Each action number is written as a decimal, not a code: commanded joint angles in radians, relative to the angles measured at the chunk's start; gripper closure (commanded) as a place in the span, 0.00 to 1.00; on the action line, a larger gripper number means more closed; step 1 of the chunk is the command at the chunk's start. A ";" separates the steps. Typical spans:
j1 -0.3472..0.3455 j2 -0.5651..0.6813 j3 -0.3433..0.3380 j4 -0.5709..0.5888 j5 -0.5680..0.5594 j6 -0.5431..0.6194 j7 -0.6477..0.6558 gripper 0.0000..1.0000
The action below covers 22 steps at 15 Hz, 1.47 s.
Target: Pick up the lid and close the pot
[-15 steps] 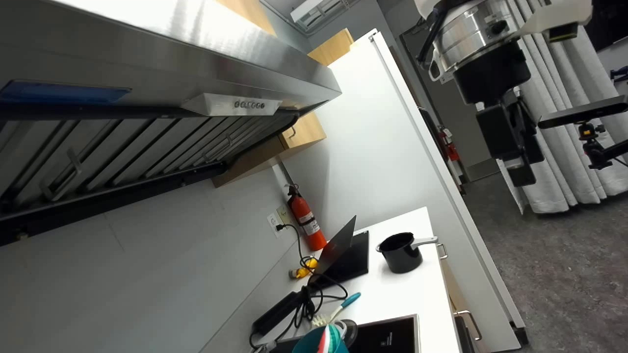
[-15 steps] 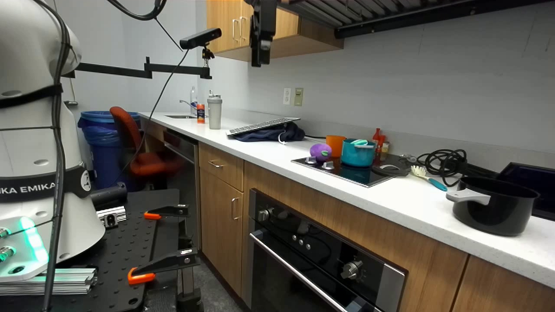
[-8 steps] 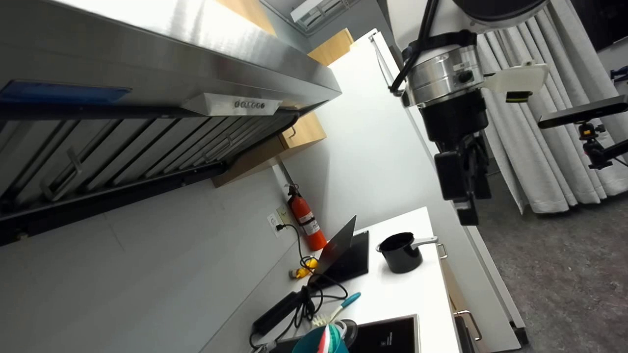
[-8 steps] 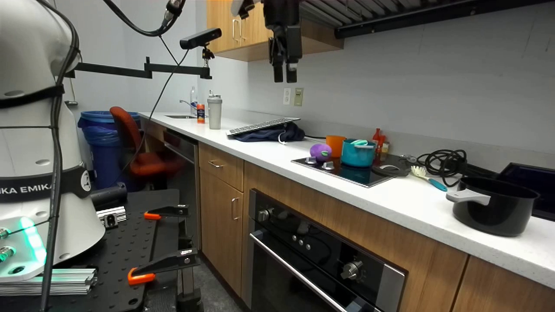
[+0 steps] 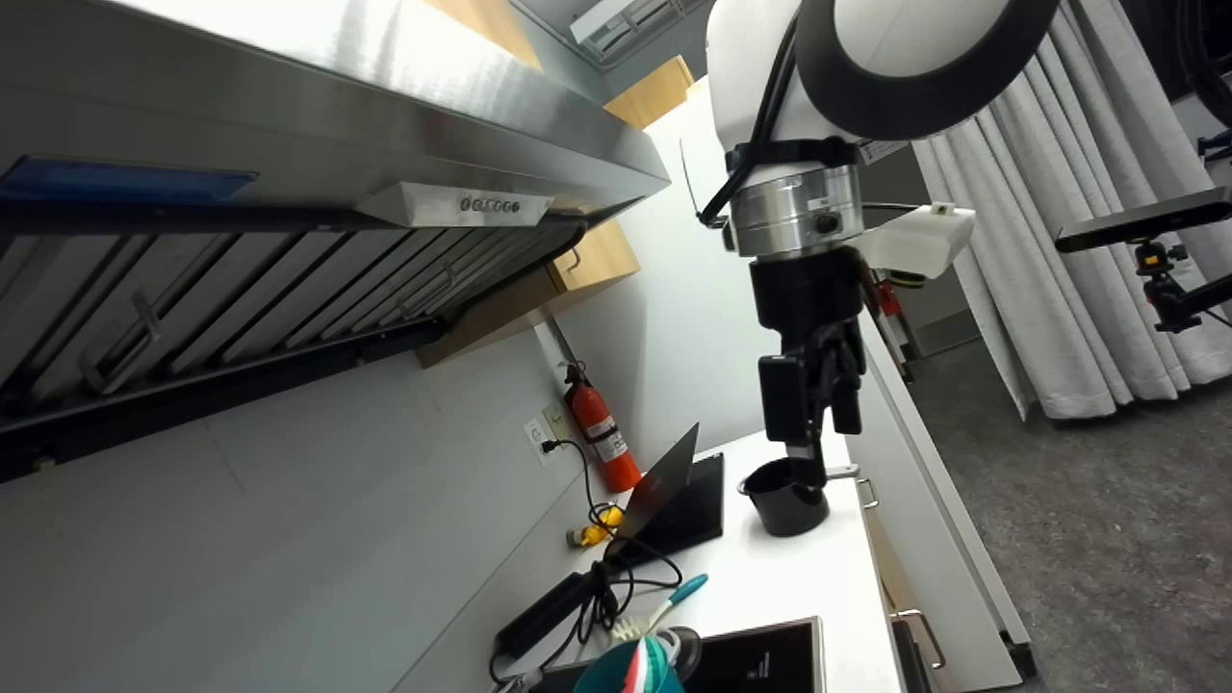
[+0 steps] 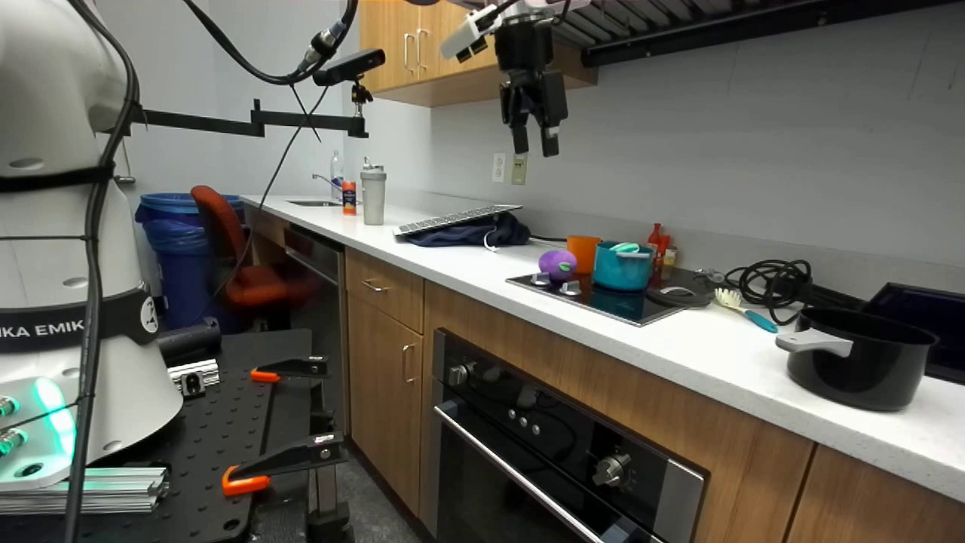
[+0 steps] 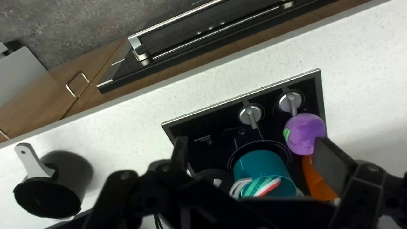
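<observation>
The black pot with a light grey handle stands without a cover on the counter, in both exterior views [image 5: 782,515] [image 6: 852,369] and at the left of the wrist view [image 7: 71,168]. The dark round lid with a light handle lies on the cooktop beside the teal pot, in both exterior views [image 5: 687,654] [image 6: 678,296]. In the wrist view the lid [image 7: 213,174] is partly hidden by my left finger. My gripper [image 6: 535,142] is open and empty, high above the counter. In the wrist view my fingers [image 7: 252,148] are wide apart, with the cooktop below.
A teal pot [image 7: 260,163] holding a watermelon-patterned piece stands by the lid. A purple toy [image 7: 303,133] and an orange cup [image 7: 318,181] are beside it. A brush [image 6: 758,318] and coiled cable [image 6: 776,283] lie behind. The range hood [image 5: 462,125] overhangs the counter.
My gripper has swung in from the side, further over the counter, and sits a little lower. The gap between its fingers shows more clearly. The pot and lid have not moved.
</observation>
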 commanded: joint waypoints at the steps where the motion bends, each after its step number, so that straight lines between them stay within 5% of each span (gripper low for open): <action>1: 0.015 0.011 -0.015 0.011 -0.006 -0.001 0.004 0.00; 10: 0.006 0.063 -0.019 0.026 -0.018 0.040 0.032 0.00; 22: 0.020 0.378 -0.035 0.280 -0.041 0.257 0.110 0.00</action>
